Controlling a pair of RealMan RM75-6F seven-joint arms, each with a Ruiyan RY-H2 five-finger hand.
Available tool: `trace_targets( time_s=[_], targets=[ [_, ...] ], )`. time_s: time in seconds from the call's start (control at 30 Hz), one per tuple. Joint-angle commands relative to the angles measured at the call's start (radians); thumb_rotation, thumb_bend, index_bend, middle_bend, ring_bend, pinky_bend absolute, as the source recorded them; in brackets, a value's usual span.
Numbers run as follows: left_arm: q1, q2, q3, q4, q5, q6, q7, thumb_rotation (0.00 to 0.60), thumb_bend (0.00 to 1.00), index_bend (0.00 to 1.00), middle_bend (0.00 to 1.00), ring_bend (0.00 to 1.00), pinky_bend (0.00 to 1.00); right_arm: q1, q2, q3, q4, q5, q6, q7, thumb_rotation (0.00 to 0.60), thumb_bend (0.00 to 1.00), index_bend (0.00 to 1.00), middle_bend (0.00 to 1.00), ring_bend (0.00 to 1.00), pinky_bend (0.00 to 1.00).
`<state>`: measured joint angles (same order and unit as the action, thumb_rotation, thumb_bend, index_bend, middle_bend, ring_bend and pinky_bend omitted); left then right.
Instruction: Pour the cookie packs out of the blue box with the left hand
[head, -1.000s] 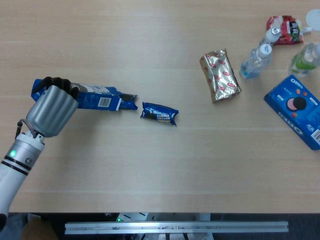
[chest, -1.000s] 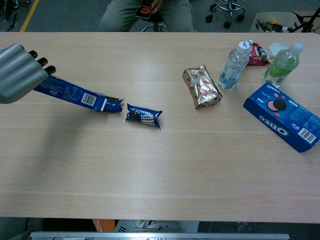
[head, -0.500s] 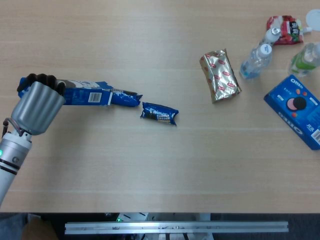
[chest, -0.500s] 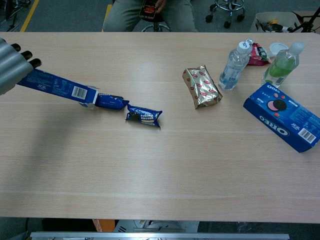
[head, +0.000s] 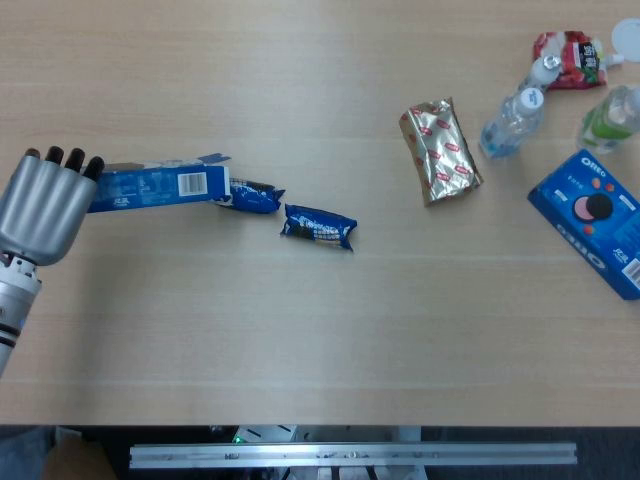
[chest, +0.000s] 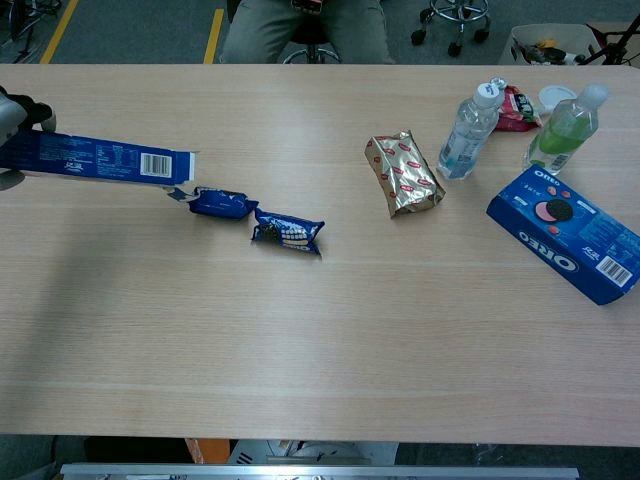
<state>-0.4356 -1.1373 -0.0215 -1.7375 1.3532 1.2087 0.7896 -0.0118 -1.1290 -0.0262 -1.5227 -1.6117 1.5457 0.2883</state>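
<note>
Far left, left hand (head: 42, 205) (apparently level) grips blue box (head: 155, 185).

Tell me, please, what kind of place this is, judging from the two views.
Probably an office or lab set up for robot trials, not a home. A long pale wooden table carries only snacks and bottles, a wheeled office chair stands behind it, and yellow floor tape marks the grey floor beside a seated person.

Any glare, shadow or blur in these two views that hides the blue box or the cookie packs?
Head view: even, soft light; blue box and both cookie packs sharp, only the gold foil pack glints. Chest view: a faint soft shadow on the table below the box, and the left robot hand is cut off by the frame edge.
</note>
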Motion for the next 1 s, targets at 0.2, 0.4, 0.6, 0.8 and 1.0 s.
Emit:
trace_targets(
  time_s=[0.2,0.4,0.6,0.8,1.0],
  targets=[
    [0.001,-0.035,-0.036,-0.014,-0.083,-0.052,-0.205,0.600,0.27,0.35,0.43,0.46,0.65,0.000,0.001,-0.001,-0.003,0.000,-0.002,-0.001,0.600,0.23,0.19,0.25,0.16,0.18],
    [-0.027,-0.061,-0.072,0.009,-0.230,-0.122,-0.241,0.600,0.27,0.35,0.43,0.46,0.65,-0.005,0.005,-0.001,0.000,0.006,0.002,0.006,0.600,0.23,0.19,0.25,0.16,0.18],
    [-0.044,-0.108,-0.103,0.071,-0.364,-0.157,-0.284,0.600,0.27,0.35,0.43,0.47,0.65,-0.008,0.007,-0.003,0.002,0.005,0.004,0.011,0.600,0.23,0.19,0.25,0.16,0.18],
    [-0.053,-0.126,-0.106,0.109,-0.439,-0.202,-0.326,0.600,0.27,0.35,0.43,0.47,0.65,-0.008,0.008,-0.003,-0.001,0.003,0.005,0.012,0.600,0.23,0.19,0.25,0.16,0.18],
    [-0.056,-0.123,-0.107,0.120,-0.492,-0.266,-0.411,0.600,0.27,0.10,0.21,0.26,0.59,-0.008,0.010,-0.004,-0.005,-0.002,0.007,0.010,0.600,0.23,0.19,0.25,0.18,0.18]
  ],
)
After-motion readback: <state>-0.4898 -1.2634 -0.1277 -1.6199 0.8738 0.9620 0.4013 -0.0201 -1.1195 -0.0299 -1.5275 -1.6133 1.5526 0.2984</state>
